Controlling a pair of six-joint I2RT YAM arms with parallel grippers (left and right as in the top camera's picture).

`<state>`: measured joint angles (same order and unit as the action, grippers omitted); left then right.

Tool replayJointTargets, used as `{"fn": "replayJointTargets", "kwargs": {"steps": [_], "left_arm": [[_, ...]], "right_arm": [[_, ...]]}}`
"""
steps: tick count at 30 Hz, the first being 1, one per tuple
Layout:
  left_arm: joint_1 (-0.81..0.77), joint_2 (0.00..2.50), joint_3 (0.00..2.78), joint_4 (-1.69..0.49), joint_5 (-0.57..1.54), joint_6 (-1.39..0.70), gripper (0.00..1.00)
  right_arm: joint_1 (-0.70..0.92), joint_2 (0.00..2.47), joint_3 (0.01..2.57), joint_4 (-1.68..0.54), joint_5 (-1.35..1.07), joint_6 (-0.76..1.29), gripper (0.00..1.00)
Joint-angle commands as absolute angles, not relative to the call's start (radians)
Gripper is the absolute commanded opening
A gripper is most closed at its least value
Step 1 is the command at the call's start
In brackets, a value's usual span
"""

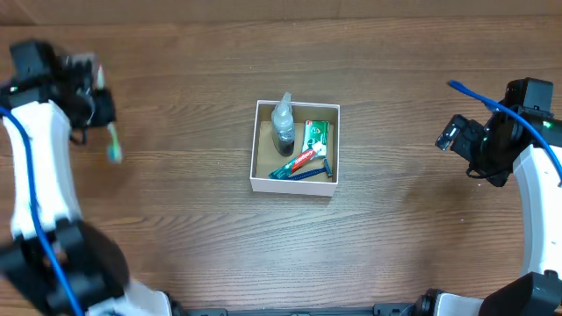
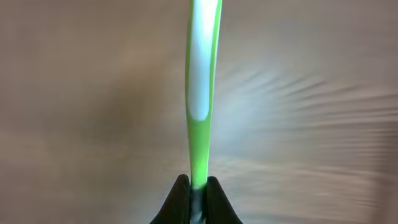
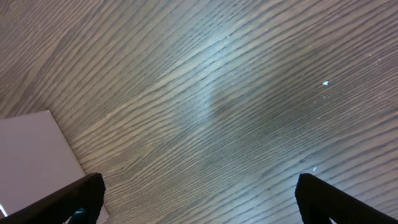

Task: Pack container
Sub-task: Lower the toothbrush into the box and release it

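The container (image 1: pixel 256 167), a small white-walled box with a brown inside, sits mid-table. In it are a clear bottle with a dark base (image 1: pixel 283 123), a green packet (image 1: pixel 315 136), a red-and-white tube (image 1: pixel 301 159) and a blue razor (image 1: pixel 307 173). My left gripper (image 1: pixel 98 110) is at the far left, above the table, shut on a green and white toothbrush (image 2: pixel 200 93), which hangs from it (image 1: pixel 112 140). My right gripper (image 3: pixel 199 199) is open and empty at the far right (image 1: pixel 450 133). A white wall of the container shows at the left of the right wrist view (image 3: pixel 31 155).
The table is dark wood (image 1: pixel 176 228). A blue cable (image 1: pixel 479 98) runs over the right arm. Both arm bases stand at the front corners.
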<state>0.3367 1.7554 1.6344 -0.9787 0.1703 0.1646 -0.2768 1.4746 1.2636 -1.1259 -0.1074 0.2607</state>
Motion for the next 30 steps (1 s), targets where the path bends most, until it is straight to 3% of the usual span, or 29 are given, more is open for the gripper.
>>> {"fn": "replayJointTargets", "kwargs": {"steps": [1, 8, 12, 19, 20, 21, 23, 24, 28, 30], "left_arm": [[0.081, 1.579, 1.657, -0.988, 0.255, 0.188, 0.04], [-0.515, 1.62, 1.657, -0.914, 0.198, 0.274, 0.04], [-0.605, 1.782, 1.657, -0.922, 0.192, 0.255, 0.04], [-0.614, 1.983, 1.657, -0.941, 0.172, 0.254, 0.04], [-0.614, 1.981, 1.657, -0.942, 0.164, 0.255, 0.08], [-0.614, 1.975, 1.659, -0.95, 0.165, 0.254, 0.3], [-0.614, 1.943, 1.676, -0.988, 0.16, 0.233, 0.65], [-0.614, 1.906, 1.696, -1.006, 0.129, 0.167, 0.73], [-0.614, 1.694, 1.72, -1.04, -0.03, -0.004, 0.86], [-0.605, 1.579, 1.72, -1.097, -0.257, -0.123, 1.0]], "right_arm": [[-0.274, 1.467, 1.263, -1.124, -0.107, 0.254, 1.0], [-0.274, 1.467, 1.263, -1.125, -0.108, 0.258, 1.0], [-0.274, 1.467, 1.263, -1.127, -0.115, 0.257, 1.0], [-0.274, 1.467, 1.263, -1.131, -0.115, 0.257, 1.0], [-0.274, 1.467, 1.263, -1.131, -0.115, 0.257, 1.0], [-0.274, 1.467, 1.263, -1.131, -0.115, 0.257, 1.0], [-0.274, 1.467, 1.263, -1.132, -0.115, 0.257, 1.0], [-0.274, 1.467, 1.263, -1.131, -0.115, 0.257, 1.0], [-0.274, 1.467, 1.263, -1.131, -0.124, 0.252, 1.0], [-0.24, 1.466, 1.263, -1.118, -0.136, 0.207, 0.97]]}}
